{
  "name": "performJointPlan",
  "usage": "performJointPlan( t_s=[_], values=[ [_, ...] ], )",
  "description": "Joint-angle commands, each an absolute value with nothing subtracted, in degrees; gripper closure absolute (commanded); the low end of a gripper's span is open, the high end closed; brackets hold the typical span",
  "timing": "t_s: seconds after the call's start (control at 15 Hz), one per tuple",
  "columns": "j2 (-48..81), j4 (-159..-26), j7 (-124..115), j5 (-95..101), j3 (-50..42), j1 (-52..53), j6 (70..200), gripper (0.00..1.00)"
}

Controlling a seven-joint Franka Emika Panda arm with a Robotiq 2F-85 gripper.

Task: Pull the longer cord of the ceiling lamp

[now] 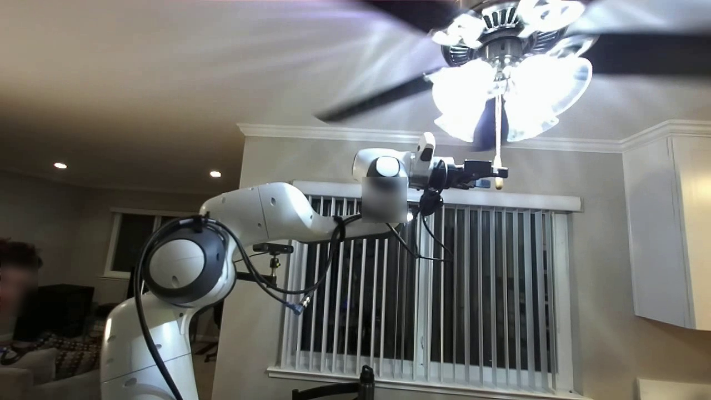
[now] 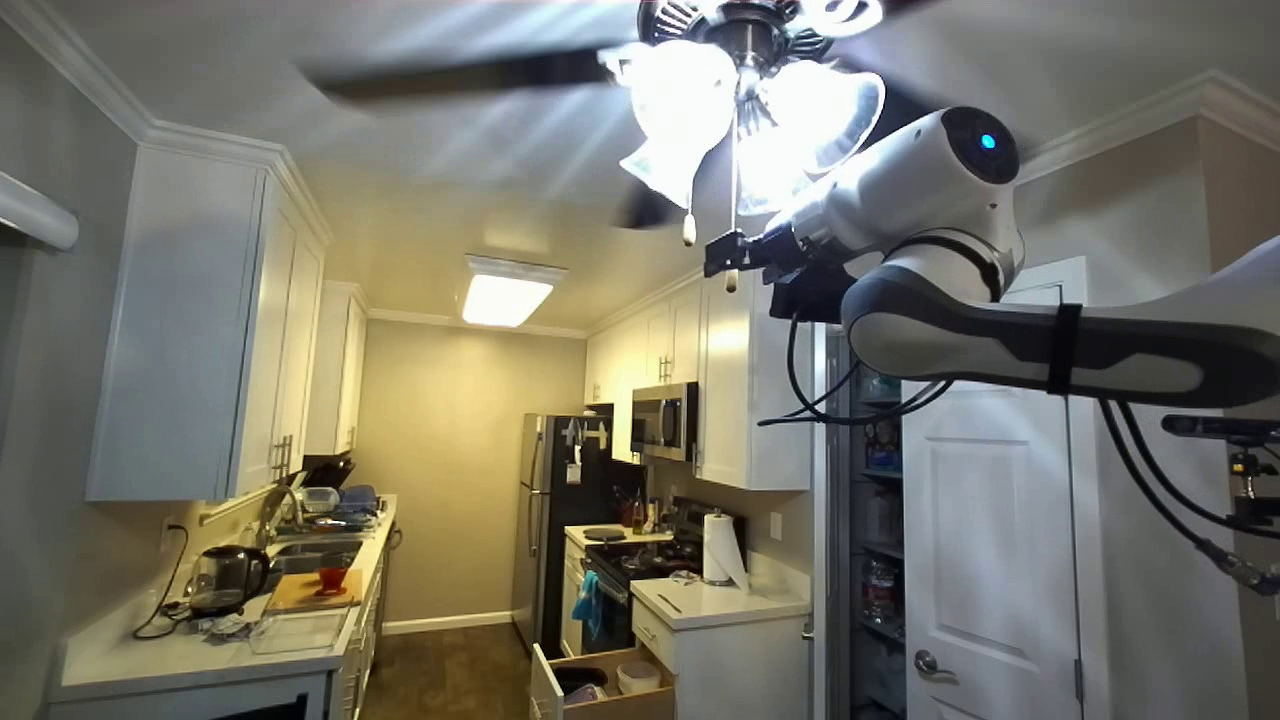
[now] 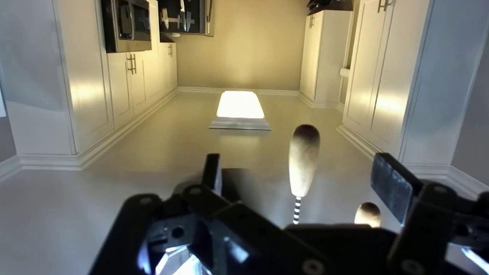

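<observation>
The ceiling lamp is lit; its frosted shades glow in both exterior views (image 1: pixel 466 97) (image 2: pixel 682 110). The longer cord (image 2: pixel 733 180) hangs from its hub. The cord's wooden end piece (image 2: pixel 731 281) hangs just below my gripper (image 2: pixel 742 256); it also shows in an exterior view (image 1: pixel 499 183) below my fingers (image 1: pixel 493 178). In the wrist view, which stands upside down, this end piece (image 3: pixel 303 160) and a beaded bit of cord are between my open fingers (image 3: pixel 303 181), apart from both pads. The upper cord is hidden behind the gripper body there.
The shorter cord's end piece (image 2: pixel 689 229) hangs close beside; it is partly hidden in the wrist view (image 3: pixel 368 215). Dark fan blades (image 1: pixel 377 100) (image 2: pixel 470 75), blurred, spread above the arm. A white wall cabinet (image 1: pixel 661 233) and a window with blinds (image 1: pixel 422 289) stand behind.
</observation>
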State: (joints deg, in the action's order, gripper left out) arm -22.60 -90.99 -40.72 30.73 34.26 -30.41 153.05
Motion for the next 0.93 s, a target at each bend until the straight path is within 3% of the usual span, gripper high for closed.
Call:
performJointPlan(
  t_s=[0.0,0.67,0.73,0.87],
  values=[
    [-20.02,-87.62,-42.90,32.75,37.25,-33.66,152.41,0.26],
    [-19.60,-86.13,-42.43,31.71,40.07,-38.27,152.47,0.93],
    [-19.66,-86.13,-42.39,31.66,40.15,-38.47,152.46,0.98],
    [-19.78,-86.24,-42.09,31.33,40.27,-38.63,152.32,0.98]
  ],
)
